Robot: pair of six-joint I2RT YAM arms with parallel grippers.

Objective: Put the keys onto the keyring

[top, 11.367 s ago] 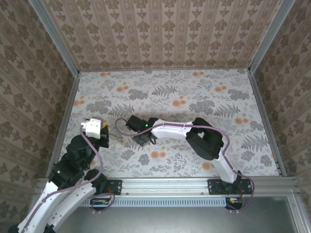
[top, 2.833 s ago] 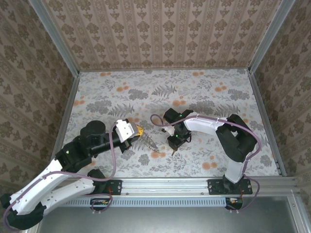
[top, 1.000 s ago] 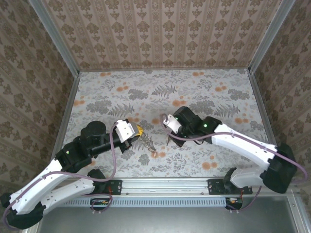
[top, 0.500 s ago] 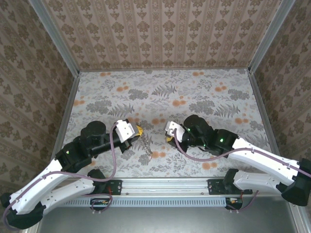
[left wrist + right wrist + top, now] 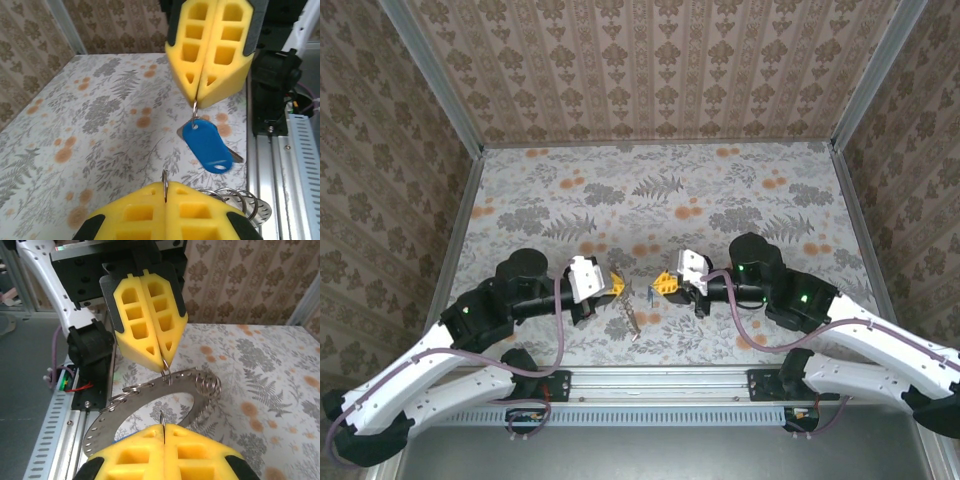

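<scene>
Found the left gripper (image 5: pixel 162 352) clamped fully on a thin wire loop of the keyring (image 5: pixel 145 392), a curved silvery perforated band with several split rings, hanging beneath it. Found the right gripper (image 5: pixel 199 92) likewise closed, pinching a small ring that carries the keys (image 5: pixel 206 147); confirmed one with blue head and silvery blade, dangling free. Noted both grippers tip to tip, near but apart, above the near middle of the floral table (image 5: pixel 720 190). Could not tell whether blue key and keyring touch.
</scene>
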